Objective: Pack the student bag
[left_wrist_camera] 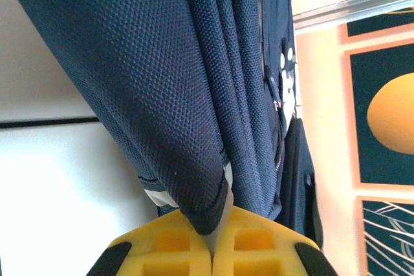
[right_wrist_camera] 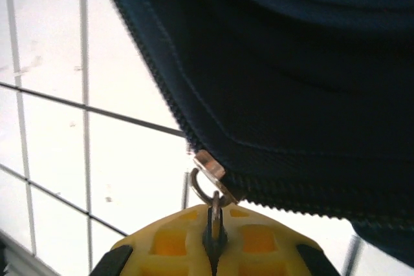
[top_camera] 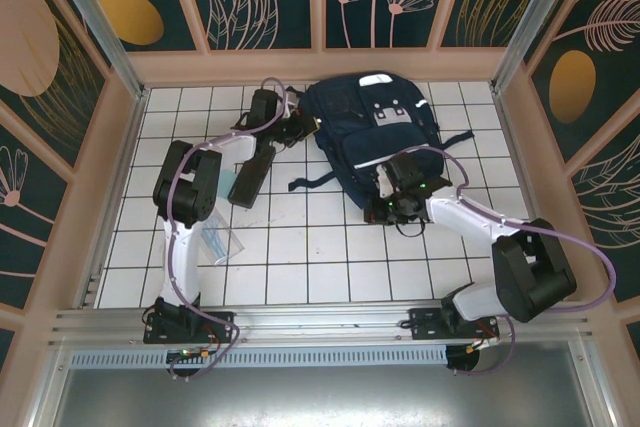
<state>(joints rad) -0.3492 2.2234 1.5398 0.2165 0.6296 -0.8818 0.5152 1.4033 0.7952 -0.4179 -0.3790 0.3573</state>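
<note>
Open tiles (top_camera: 300, 257) near front centre, student bag (top_camera: 350, 117) filling far centre, dark case (top_camera: 250, 175) and clear pouch (top_camera: 222, 240) at left

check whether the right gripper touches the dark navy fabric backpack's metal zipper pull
Touching. The right wrist view shows the right gripper shut on the metal zipper pull of the dark navy fabric backpack.

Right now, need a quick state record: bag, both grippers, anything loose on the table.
bag: navy backpack, lying flat on the white tiled table
left gripper: shut on a fold of fabric at the backpack's left edge
right gripper: shut on the zipper pull, at the backpack's near right edge
loose items: dark flat oblong item and clear bluish plastic piece, both on the table left of the backpack, outside it
</note>
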